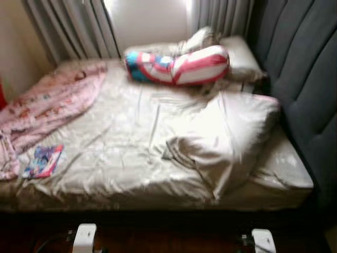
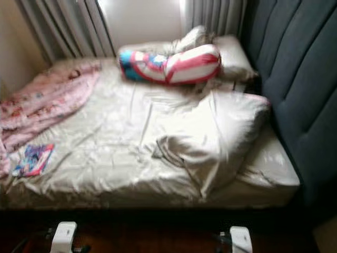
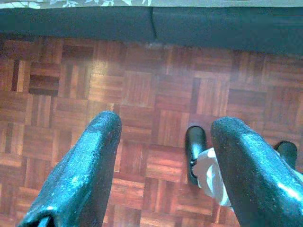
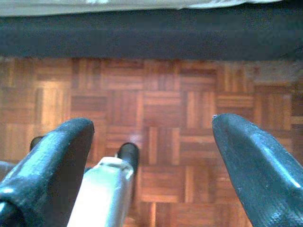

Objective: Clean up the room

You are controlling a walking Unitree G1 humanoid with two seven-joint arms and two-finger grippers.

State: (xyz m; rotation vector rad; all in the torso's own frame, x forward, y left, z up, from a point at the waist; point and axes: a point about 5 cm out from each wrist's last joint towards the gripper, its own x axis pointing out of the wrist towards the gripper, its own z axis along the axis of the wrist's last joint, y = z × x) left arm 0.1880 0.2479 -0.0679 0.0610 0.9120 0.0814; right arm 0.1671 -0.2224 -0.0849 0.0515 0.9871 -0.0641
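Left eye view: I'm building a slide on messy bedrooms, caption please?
Unmade bed with crumpled pillow, striped bolster, pink blanket and a small book.

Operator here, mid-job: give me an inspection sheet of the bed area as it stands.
Surface: bed, sheet wrinkled.
Job's things: pink blanket bunched at the left edge; white pillow askew near the headboard; striped bolster at the far end.
Clutter: booklet on the sheet, near left corner.
Hands: left hand and right hand open, hanging over the parquet floor.
Cables: dark ones by both hands.
Surroundings: curtains behind the bed.
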